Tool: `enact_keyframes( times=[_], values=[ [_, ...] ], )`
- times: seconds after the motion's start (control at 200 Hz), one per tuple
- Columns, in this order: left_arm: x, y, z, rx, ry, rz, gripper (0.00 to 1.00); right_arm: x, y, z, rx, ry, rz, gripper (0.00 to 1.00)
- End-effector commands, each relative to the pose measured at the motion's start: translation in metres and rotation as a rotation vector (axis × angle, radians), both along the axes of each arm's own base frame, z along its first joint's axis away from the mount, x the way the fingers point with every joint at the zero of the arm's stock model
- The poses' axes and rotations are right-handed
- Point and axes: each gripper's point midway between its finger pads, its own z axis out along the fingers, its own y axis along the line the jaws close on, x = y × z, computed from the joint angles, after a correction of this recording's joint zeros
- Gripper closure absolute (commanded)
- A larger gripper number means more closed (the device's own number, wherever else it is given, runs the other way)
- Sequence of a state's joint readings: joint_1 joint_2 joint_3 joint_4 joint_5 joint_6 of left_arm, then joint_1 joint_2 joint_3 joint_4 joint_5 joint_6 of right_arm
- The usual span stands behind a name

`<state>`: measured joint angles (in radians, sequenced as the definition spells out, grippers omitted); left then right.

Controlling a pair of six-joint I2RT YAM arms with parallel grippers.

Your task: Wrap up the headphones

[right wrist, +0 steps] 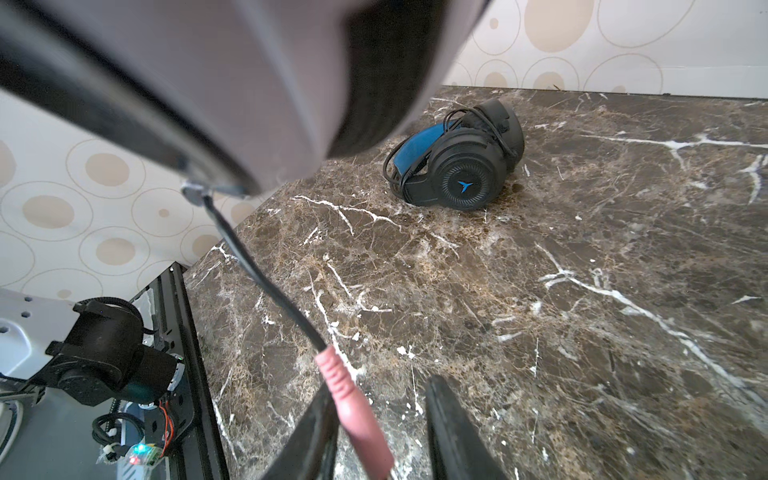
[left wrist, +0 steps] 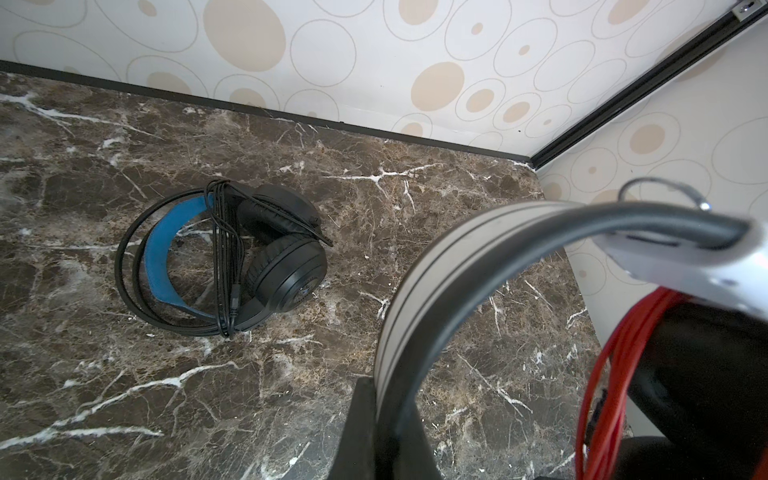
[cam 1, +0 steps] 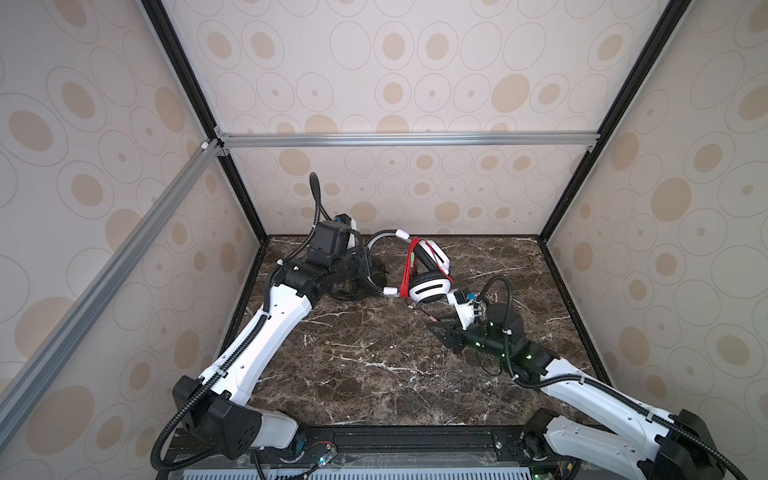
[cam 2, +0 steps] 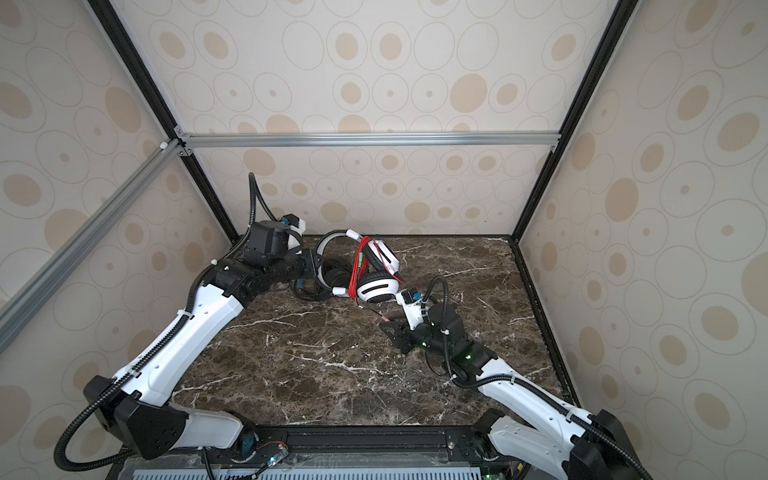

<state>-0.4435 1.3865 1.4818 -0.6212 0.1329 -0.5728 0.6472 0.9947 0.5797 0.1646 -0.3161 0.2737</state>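
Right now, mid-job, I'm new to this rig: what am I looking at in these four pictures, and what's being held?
Two robot arms with two-finger grippers work over a marble table. Two pictures look down from overhead, nearly alike; the other two come from a camera on each wrist. The left gripper is shut on the band of the white headset; its red cord is wound round it. The black headset lies on the table, black cord wrapped. The right gripper is open, a pink plug between its fingers, not clamped.

Blurred, edge-cropped white headset
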Motion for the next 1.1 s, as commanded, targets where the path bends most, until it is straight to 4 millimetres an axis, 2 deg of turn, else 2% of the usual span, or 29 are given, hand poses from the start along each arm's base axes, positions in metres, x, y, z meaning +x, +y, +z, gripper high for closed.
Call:
enact_keyframes(
  times=[0.0, 0.275, 0.495, 0.62, 0.89, 1.095],
  values=[
    [0.006, -0.007, 0.039, -0.096, -0.079, -0.004, 1.0, 0.003, 0.003, 0.019, 0.023, -0.043, 0.014, 0.66],
    [0.008, -0.006, 0.038, -0.097, -0.077, -0.001, 1.0, 0.003, 0.004, 0.019, 0.022, -0.038, 0.023, 0.76],
    [0.01, -0.005, 0.038, -0.099, -0.078, 0.008, 1.0, -0.002, 0.004, 0.021, -0.002, -0.038, 0.051, 1.0],
    [0.012, -0.001, 0.034, -0.088, -0.077, 0.026, 1.0, -0.014, 0.007, 0.026, -0.048, -0.043, 0.125, 1.0],
    [0.015, 0.005, 0.02, -0.05, -0.062, 0.051, 1.0, -0.033, -0.006, 0.047, -0.127, -0.092, 0.175, 1.0],
    [0.015, 0.012, 0.002, 0.024, -0.035, 0.066, 1.0, -0.037, 0.008, 0.071, -0.202, -0.119, 0.226, 1.0]
  ],
)
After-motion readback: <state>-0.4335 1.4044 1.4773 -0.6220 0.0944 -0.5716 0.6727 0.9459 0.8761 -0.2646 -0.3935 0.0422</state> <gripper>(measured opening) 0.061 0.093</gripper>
